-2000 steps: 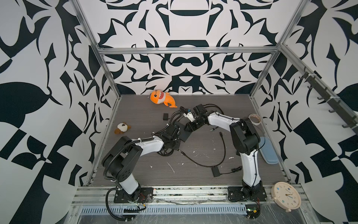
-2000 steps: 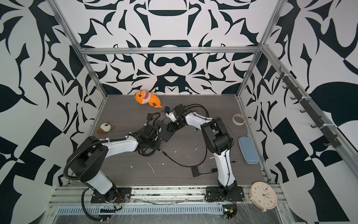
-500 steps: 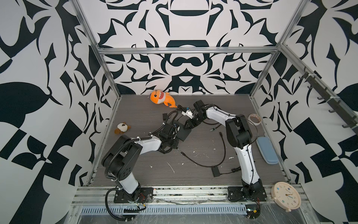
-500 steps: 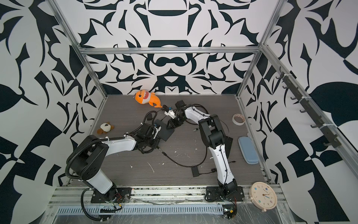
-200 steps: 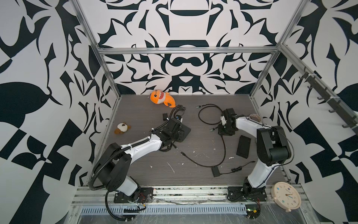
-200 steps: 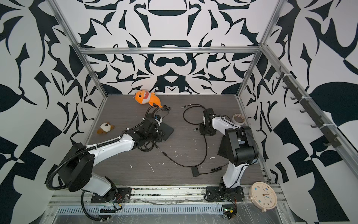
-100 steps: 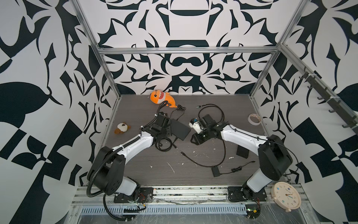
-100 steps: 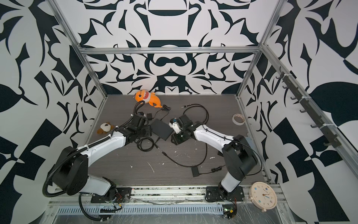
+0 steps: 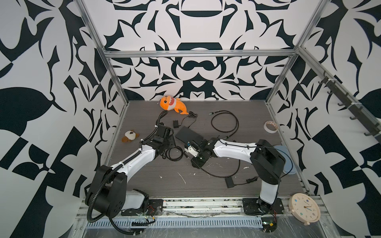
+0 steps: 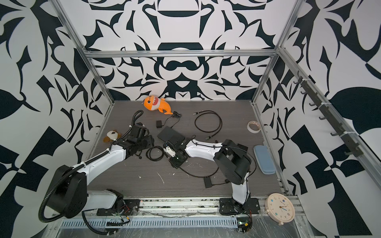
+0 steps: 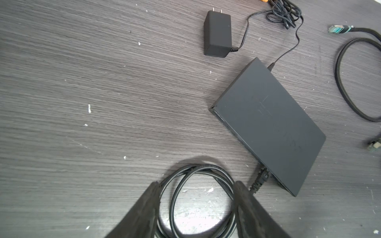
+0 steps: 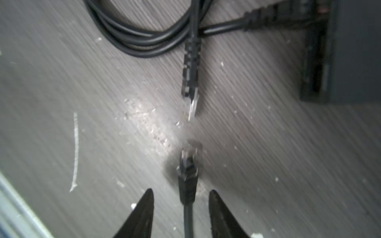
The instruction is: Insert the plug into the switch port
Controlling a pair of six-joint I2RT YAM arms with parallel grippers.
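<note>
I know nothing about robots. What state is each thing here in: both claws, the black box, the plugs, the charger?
left gripper: open, over the coiled cable.
right gripper: open around the plug, not gripping it.
switch: flat on the table, two connectors plugged in.
second plug: loose on the table, unplugged.
power adapter: lying flat, prongs bare.

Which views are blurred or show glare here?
Right wrist view: motion-smeared, the table grain streaked, the plug soft, a pale glare patch beyond it. Left wrist view: sharp, with glare on the table inside the cable coil. Both top views: sharp, evenly lit.
</note>
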